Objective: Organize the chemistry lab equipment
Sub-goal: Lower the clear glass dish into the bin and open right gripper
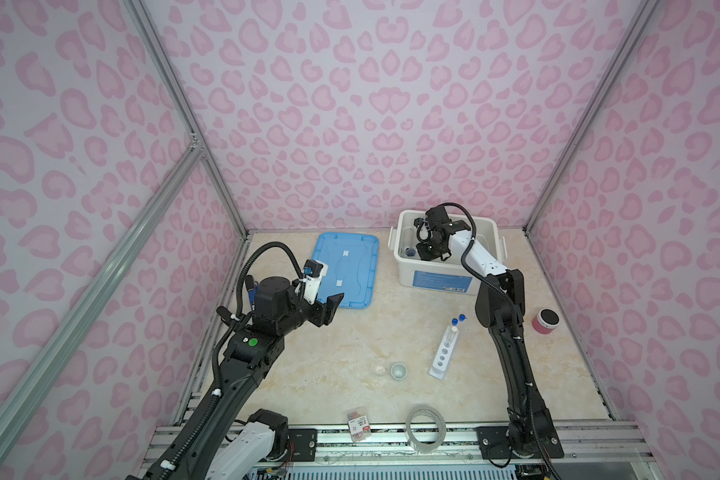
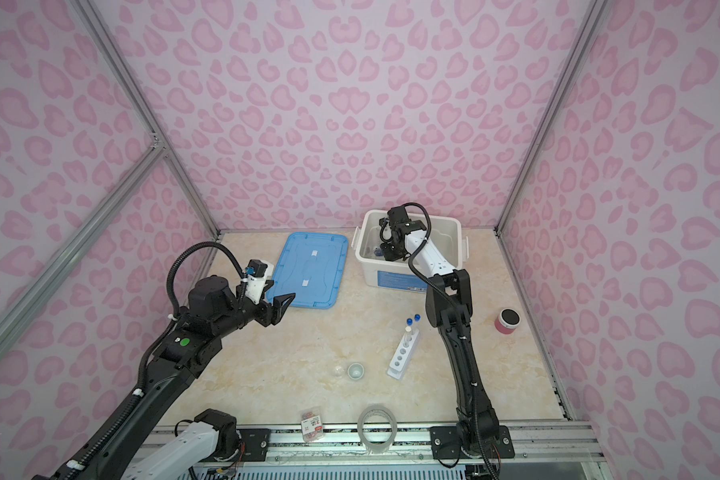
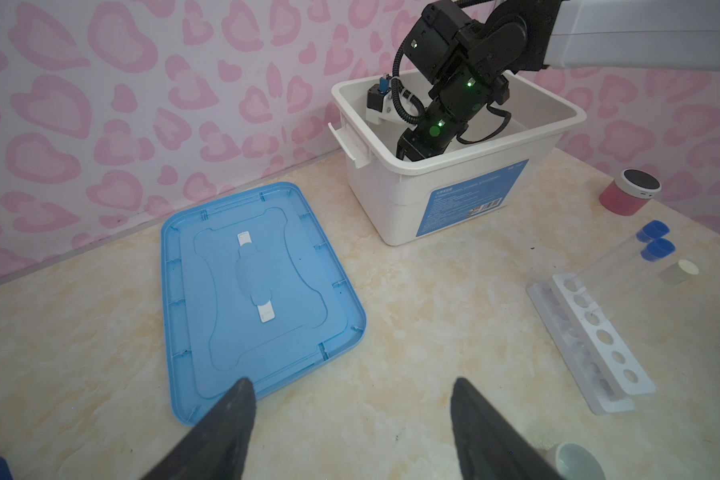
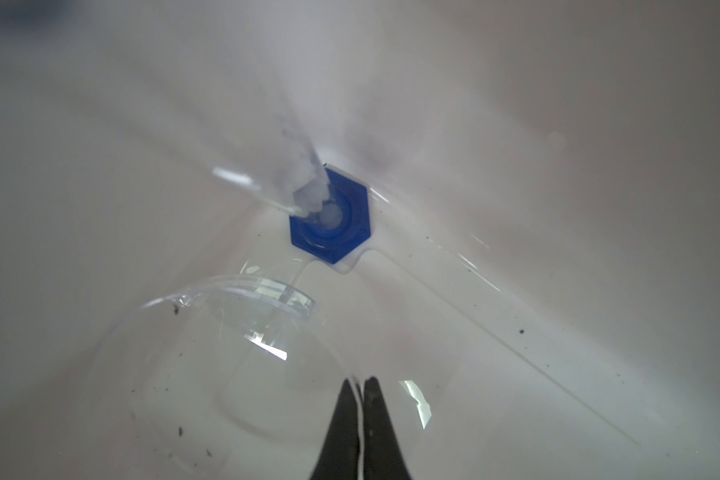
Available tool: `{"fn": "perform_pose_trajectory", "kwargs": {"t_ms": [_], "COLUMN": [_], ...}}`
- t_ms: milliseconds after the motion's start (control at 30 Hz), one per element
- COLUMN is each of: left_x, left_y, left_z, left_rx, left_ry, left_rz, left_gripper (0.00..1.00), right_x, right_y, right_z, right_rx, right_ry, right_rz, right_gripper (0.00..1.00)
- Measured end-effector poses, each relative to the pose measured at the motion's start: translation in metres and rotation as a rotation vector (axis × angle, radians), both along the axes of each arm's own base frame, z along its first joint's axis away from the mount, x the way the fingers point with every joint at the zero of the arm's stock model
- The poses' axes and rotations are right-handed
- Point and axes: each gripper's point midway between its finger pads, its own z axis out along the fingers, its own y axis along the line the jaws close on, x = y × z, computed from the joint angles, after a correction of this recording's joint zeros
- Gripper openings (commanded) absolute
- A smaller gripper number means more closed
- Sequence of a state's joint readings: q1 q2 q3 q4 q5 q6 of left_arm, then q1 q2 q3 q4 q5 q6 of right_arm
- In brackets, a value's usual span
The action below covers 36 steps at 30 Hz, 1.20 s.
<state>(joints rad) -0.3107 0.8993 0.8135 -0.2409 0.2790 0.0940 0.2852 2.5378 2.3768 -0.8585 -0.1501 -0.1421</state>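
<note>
My right gripper (image 4: 360,380) reaches down inside the white bin (image 1: 404,259), shut on the thin rim of the clear petri dish (image 4: 208,365). Just beyond it on the bin floor stands the small cylinder with a blue hexagonal base (image 4: 333,224). Out on the table, my left gripper (image 3: 352,384) hovers open and empty by the blue lid's near corner. The white six-hole rack (image 1: 444,353) lies right of centre with two blue-capped test tubes (image 1: 458,320) at its far end. A small white cup (image 1: 398,370) and a tiny glass dish (image 1: 378,370) sit side by side in front.
The blue lid (image 1: 350,266) lies flat left of the bin. A red jar with a dark top (image 1: 544,321) stands at the right edge. A clear tape roll (image 1: 425,428) and a small red-labelled packet (image 1: 359,424) rest at the front edge.
</note>
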Motion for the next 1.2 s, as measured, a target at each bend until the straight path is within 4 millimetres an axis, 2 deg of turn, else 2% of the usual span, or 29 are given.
{"fn": "perform_pose_trajectory", "kwargs": {"t_ms": [400,700,1033,1200], "left_x": [0.000,0.000,0.000,0.000], "left_y": [0.000,0.001,0.001,0.001], "left_z": [-0.001,-0.001,-0.002,-0.002], "left_rx": [0.002,0.004,0.005,0.005], "left_ry": [0.003,0.001,0.004,0.004], "left_rz": [0.002,0.005,0.005,0.005], "left_gripper": [0.76,0.76,0.76,0.76], "right_x": [-0.001,-0.005,0.005,0.005], "right_y": [-0.001,-0.010,-0.015,-0.014], "right_z": [0.013,-0.005,-0.001,-0.009], "right_rx": [0.042,0.052,0.073,0.080], "right_ry": [-0.026,0.006,-0.024,-0.007], "right_rz": [-0.046,-0.091,-0.121,-0.129], "right_gripper": [0.03,0.03,0.03,0.03]}}
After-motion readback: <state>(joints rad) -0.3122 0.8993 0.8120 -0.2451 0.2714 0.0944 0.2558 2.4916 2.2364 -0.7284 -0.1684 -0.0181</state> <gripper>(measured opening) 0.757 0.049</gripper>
